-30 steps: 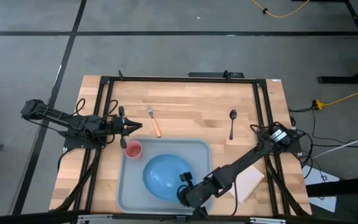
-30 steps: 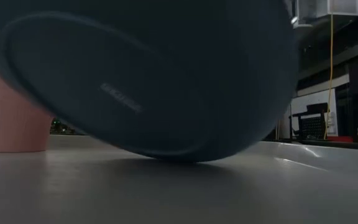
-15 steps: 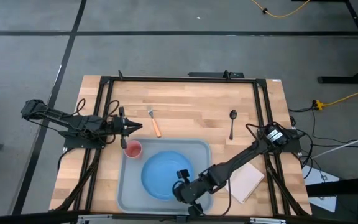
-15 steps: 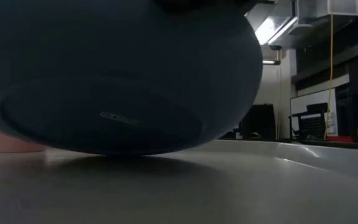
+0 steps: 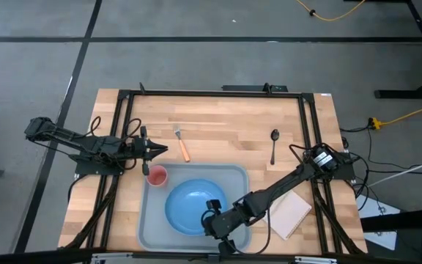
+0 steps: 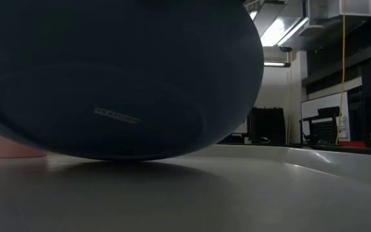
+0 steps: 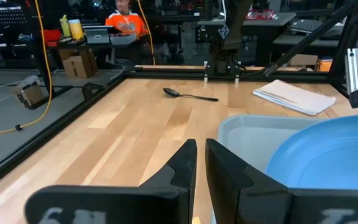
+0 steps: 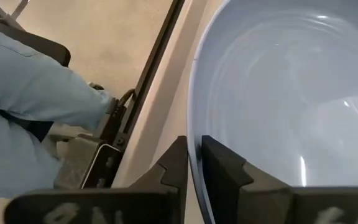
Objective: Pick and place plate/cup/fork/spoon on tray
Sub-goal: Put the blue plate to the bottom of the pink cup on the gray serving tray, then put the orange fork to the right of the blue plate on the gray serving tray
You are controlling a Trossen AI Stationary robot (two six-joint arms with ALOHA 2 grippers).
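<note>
The light-blue plate (image 5: 187, 206) is inside the pale grey-blue tray (image 5: 152, 227), low over its floor. Its dark underside (image 6: 108, 77) fills the low view. My right gripper (image 5: 212, 220) is shut on the plate at its near right side. The pink-red cup (image 5: 157, 175) stands upright in the tray's far left corner. The orange-handled fork (image 5: 182, 145) and the dark spoon (image 5: 274, 145) lie flat on the wooden table beyond the tray. My left gripper (image 5: 163, 149) is shut and empty, just left of the fork. My right gripper pinches the plate's rim (image 8: 192, 124) between its two fingers, one finger on the plate's inner side and one on its outer side. The fingers come from the table's near right. The plate sits tilted, its lowest edge at the tray floor.
A small beige flat rectangle (image 5: 290, 213) lies on the table right of the tray. A black frame (image 5: 211, 93) runs round the table. Bare wood lies between fork and spoon. A person's light-blue trouser legs show beyond the table's near edge.
My right gripper has moved a little toward the table's left edge with the plate. The plate has tipped from a steep tilt to a lesser tilt and come down to the tray floor, now partly hiding the cup in the low view.
</note>
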